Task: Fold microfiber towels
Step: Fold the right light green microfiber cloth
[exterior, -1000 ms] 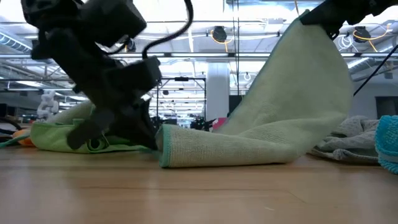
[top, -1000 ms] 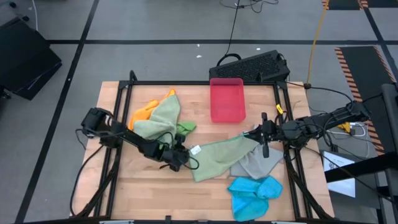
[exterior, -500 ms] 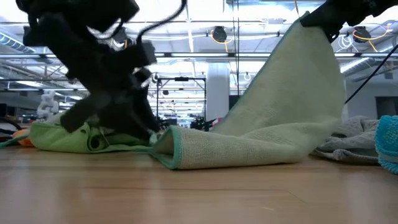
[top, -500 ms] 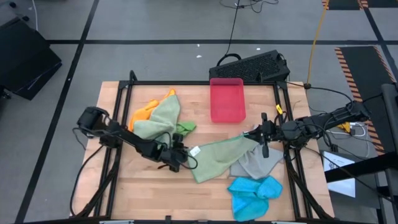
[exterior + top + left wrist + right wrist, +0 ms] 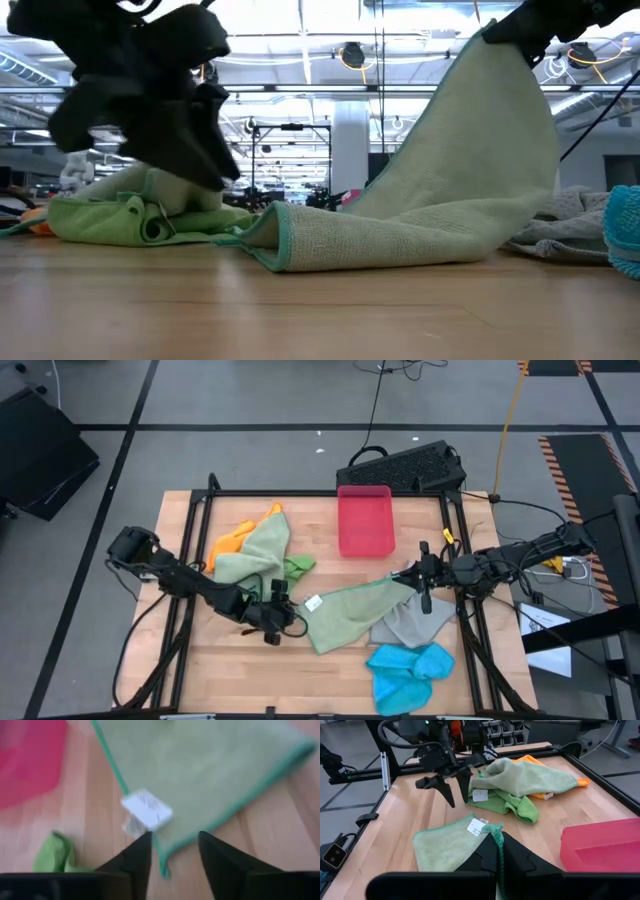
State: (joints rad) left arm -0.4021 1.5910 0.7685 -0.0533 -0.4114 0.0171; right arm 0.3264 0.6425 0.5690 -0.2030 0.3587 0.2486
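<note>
A pale sage microfiber towel (image 5: pixel 355 610) slopes from my right gripper (image 5: pixel 408 576) down to the table. Its left end, with a white label (image 5: pixel 313 601), lies flat on the wood. My right gripper (image 5: pixel 496 840) is shut on the towel's raised corner, high in the low view (image 5: pixel 500 30). My left gripper (image 5: pixel 272 622) hangs open just above and left of the labelled corner (image 5: pixel 150 815), touching nothing; the low view shows it clear of the table (image 5: pixel 190 150). An orange towel (image 5: pixel 232 540), another sage one (image 5: pixel 260 550) and a bright green one (image 5: pixel 298 566) lie heaped at the far left. My right gripper pinches the sage towel's corner at its green hem (image 5: pixel 497 829) between its two fingers. The fingers come nearly level from the table's right side. The corner is lifted clear and the cloth (image 5: pixel 450 180) runs slanting down from it, its lower left part resting on the table.
A pink-red tray (image 5: pixel 365 520) stands at the far middle, with a black keyboard (image 5: pixel 405 465) beyond the table edge. A grey towel (image 5: pixel 410 625) lies under the raised cloth and a blue one (image 5: pixel 410 670) at the near right. Bare wood (image 5: pixel 250 670) lies at the near left.
My left gripper has opened, let go of the sage towel's labelled corner, and risen, drawing back a little toward the table's left edge. The released corner has dropped flat onto the table. The right gripper and its raised corner have stayed still.
</note>
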